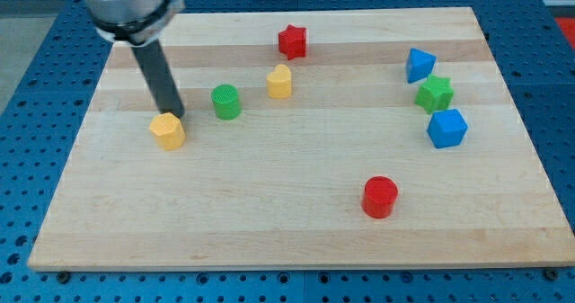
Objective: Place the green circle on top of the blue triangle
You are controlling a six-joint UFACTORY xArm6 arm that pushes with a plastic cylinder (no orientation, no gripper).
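Note:
The green circle (226, 102) sits on the board left of centre. The blue triangle (419, 65) lies far off at the view's right, near the top. My tip (171, 114) is at the view's left, just above the yellow hexagon (167, 130) and close to it, a short way left of the green circle and apart from it. The rod rises up and to the left from the tip.
A yellow block (280, 82) lies right of the green circle. A red star (292, 41) is near the top. A green star (435, 93) and a blue cube (447, 129) sit below the blue triangle. A red cylinder (380, 197) is lower right.

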